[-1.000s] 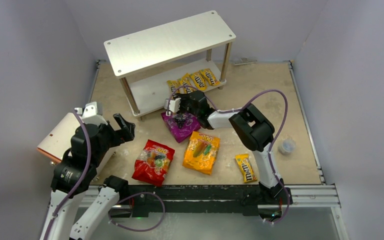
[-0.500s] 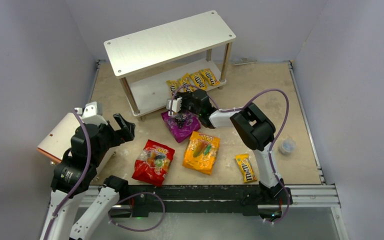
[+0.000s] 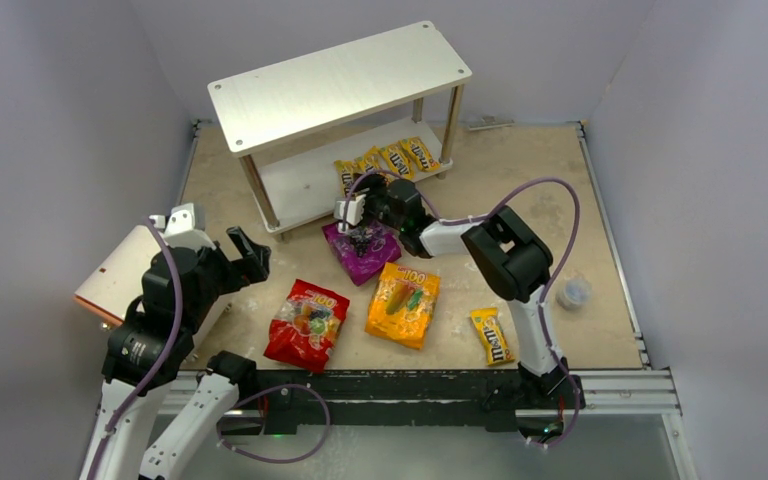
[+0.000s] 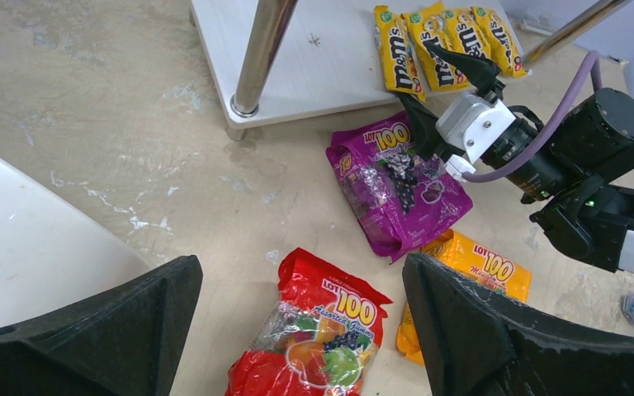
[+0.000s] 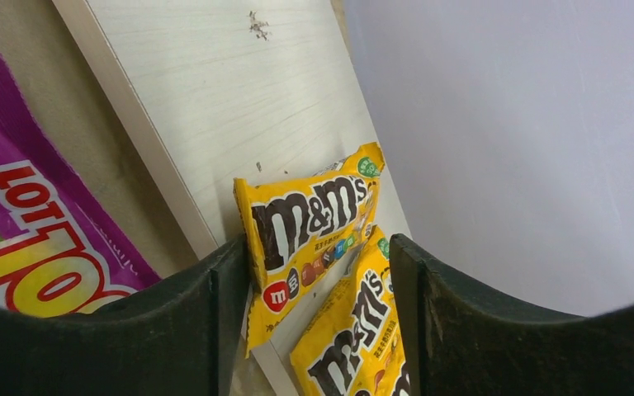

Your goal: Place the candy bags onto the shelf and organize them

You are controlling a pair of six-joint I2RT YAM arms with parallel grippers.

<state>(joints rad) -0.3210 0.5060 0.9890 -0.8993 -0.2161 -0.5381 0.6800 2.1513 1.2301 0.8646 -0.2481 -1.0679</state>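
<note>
The white two-tier shelf [image 3: 340,85] stands at the back. Several yellow M&M's packets [image 3: 385,160] lie on the right of its lower board [image 5: 215,107]. My right gripper [image 3: 357,193] is open at the board's front edge, its jaws either side of two packets [image 5: 305,219] without clamping them. The purple bag [image 3: 360,252] lies just below it. The red bag [image 3: 307,322] and orange bag [image 3: 403,303] lie nearer the front, and one M&M's packet [image 3: 492,335] lies at the front right. My left gripper [image 4: 300,264] is open and empty, high above the red bag [image 4: 322,330].
A cream board with an orange edge [image 3: 120,270] sits at the left beside my left arm. A small clear cup [image 3: 573,292] stands at the right. A metal shelf leg [image 4: 256,58] rises at the lower board's front left corner. Grey walls close in on three sides.
My right gripper has edged slightly up. The left arm and the bags have not moved.
</note>
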